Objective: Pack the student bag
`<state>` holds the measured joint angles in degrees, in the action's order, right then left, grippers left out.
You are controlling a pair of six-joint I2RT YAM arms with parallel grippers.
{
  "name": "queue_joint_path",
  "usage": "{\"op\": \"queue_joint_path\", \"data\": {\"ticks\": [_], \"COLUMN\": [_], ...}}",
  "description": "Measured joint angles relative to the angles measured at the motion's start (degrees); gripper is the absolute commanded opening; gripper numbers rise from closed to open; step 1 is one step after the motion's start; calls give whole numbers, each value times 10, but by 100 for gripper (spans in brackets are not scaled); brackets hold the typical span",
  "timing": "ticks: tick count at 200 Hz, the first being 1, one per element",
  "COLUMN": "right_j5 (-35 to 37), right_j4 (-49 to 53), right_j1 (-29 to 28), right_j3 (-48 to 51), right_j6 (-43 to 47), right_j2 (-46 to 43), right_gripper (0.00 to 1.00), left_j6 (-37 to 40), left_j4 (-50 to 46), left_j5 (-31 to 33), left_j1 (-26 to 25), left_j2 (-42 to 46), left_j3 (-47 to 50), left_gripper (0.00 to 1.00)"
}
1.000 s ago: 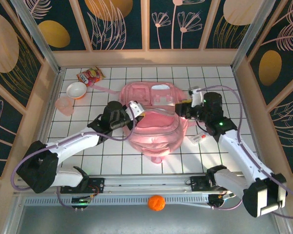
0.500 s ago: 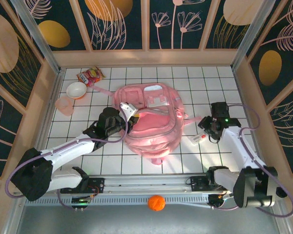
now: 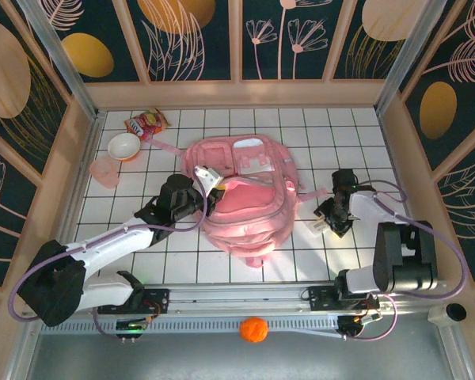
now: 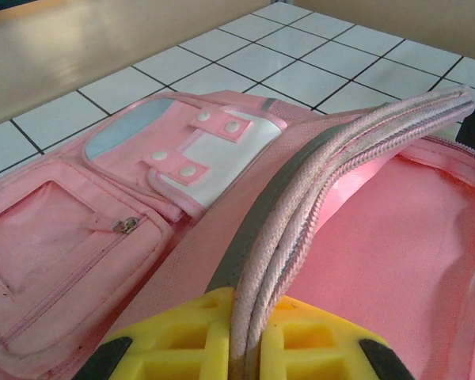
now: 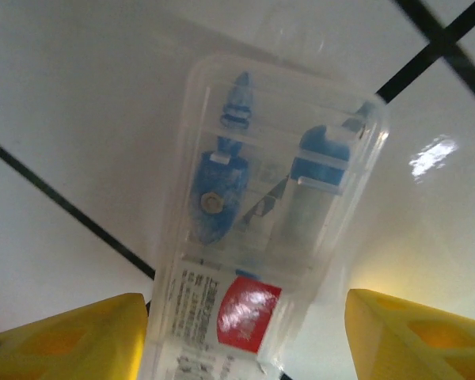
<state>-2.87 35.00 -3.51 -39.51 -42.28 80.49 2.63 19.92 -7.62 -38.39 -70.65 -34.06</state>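
The student bag (image 3: 249, 198) lies flat in the middle of the tiled table, light pink, with its main compartment gaping toward the left arm. My left gripper (image 3: 207, 184) is shut on the bag's zippered rim (image 4: 301, 198), which runs between the yellow fingers (image 4: 182, 340); the front pockets (image 4: 103, 222) lie to the left. To the right of the bag, my right gripper (image 3: 328, 223) hangs low and open over a clear plastic packet (image 5: 261, 222) holding blue items and a red label. The packet lies on the tiles between the spread yellow fingertips (image 5: 71, 336), neither of them touching it.
A white bowl (image 3: 124, 146), a pink cup (image 3: 104, 171) and a snack packet (image 3: 146, 123) sit at the back left. An orange ball (image 3: 254, 328) rests below the front rail. Wooden walls close in the table on three sides.
The right arm let go of the bag's right side, swung right and came down over the packet. The bag's opening sagged. The left gripper kept its hold on the rim.
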Motion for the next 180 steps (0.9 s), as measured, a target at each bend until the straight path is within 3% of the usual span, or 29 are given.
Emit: {"op": "queue_joint_path", "data": {"ticks": [33, 85, 141, 180], "right_j5": [2, -2, -7, -104], "right_j4": [19, 27, -34, -188], "right_j1": [3, 3, -59, -67], "right_j3": [-16, -24, -27, -25], "right_j6": [1, 12, 79, 207], "right_j2": [20, 9, -173, -283], "right_gripper": [40, 32, 27, 24], "left_j6": [0, -2, -32, -51], "left_j4": [0, 0, 3, -1], "left_j5": [2, 2, 2, 7], "left_j1": [0, 0, 0, 0], "left_j2": [0, 0, 0, 0], "left_j3": [0, 0, -2, -13], "left_gripper": [7, 7, 8, 8]}}
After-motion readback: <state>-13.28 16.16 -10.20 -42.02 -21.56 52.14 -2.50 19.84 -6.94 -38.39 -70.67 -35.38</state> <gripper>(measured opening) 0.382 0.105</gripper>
